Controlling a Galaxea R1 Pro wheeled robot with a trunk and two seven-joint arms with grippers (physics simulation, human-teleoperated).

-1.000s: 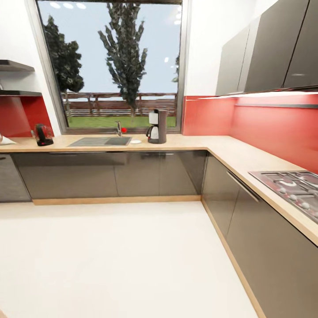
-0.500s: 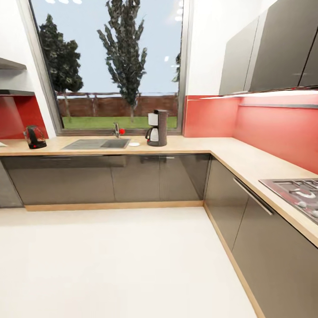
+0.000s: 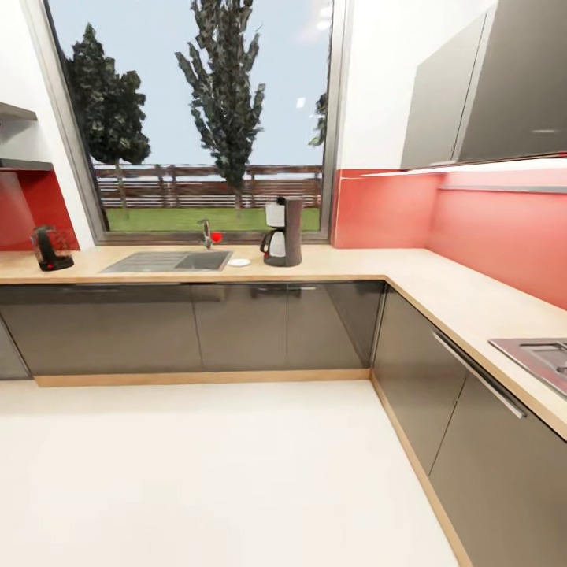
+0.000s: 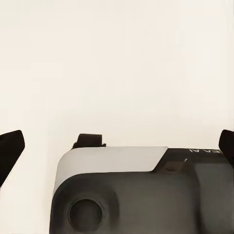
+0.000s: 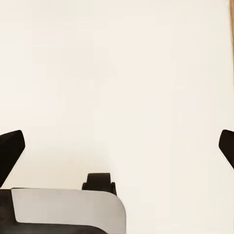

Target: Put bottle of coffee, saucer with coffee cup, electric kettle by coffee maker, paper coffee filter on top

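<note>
From the head camera I look across pale floor (image 3: 220,472) at the kitchen countertop (image 3: 346,264), a light-wood L that runs under the window (image 3: 197,118) and turns along the red wall on my right. The coffee maker (image 3: 283,232) stands upright on it, just right of the inset steel sink (image 3: 169,261). A small flat white round thing, which I take for the saucer (image 3: 239,262), lies on the wood between the sink and the coffee maker, close to the machine but apart from it; it is too small for me to tell whether anything sits on it. The electric kettle (image 3: 50,249) stands far off at the left end of the counter, well apart from the coffee maker. Above it I see the edges of the kitchen shelf (image 3: 20,165) against the red and white wall. A corner of the hob (image 3: 539,354) shows on the right-hand run.

In the left wrist camera the left gripper (image 4: 117,146) hangs over bare floor, its dark fingertips (image 4: 10,146) spread wide with nothing between them, above part of the robot's grey base (image 4: 146,195). The right gripper (image 5: 117,146) is likewise spread wide and holds nothing, over floor, with a strip of wood plinth (image 5: 231,58) at the frame edge. Both hands are well away from everything on the counter.
</note>
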